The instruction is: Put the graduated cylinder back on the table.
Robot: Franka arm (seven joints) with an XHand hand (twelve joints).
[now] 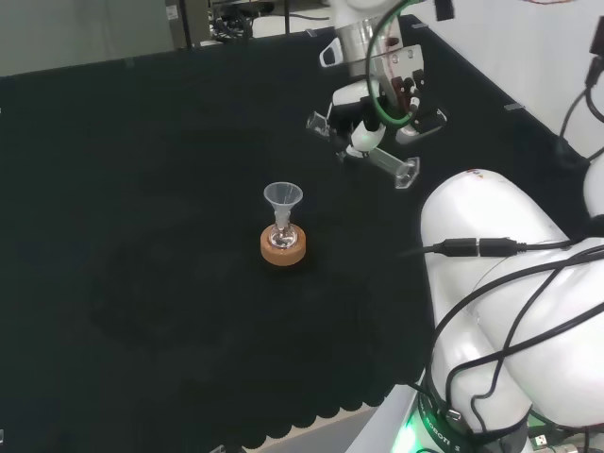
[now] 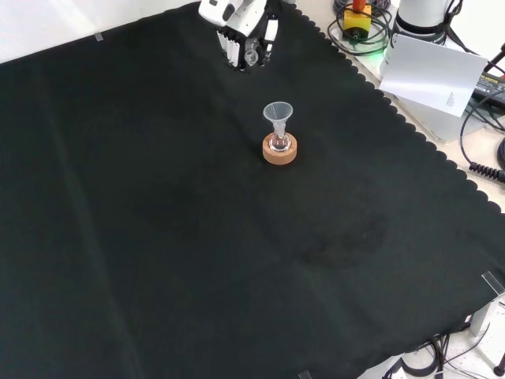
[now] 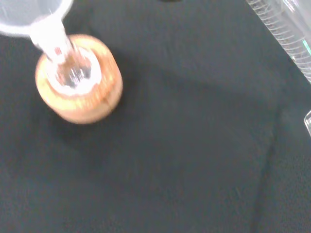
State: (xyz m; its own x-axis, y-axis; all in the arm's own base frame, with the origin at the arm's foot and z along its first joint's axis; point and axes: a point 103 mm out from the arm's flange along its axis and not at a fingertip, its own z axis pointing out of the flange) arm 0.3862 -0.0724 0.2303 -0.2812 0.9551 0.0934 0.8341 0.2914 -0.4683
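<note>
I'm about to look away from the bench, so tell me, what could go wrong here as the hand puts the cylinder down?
The hand holds the cylinder tilted, nearly lying over, above the cloth. Set down at that angle, it may land on its side and roll rather than stand. The funnel in the flask on the cork ring is close by; a low sweep that way could knock it over.

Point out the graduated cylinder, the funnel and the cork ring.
graduated cylinder (image 1: 392, 165): head view, on its clear tube below the hand.
funnel (image 2: 278, 112): front view, on its cone.
cork ring (image 1: 283, 252): head view, on its front side.
</note>
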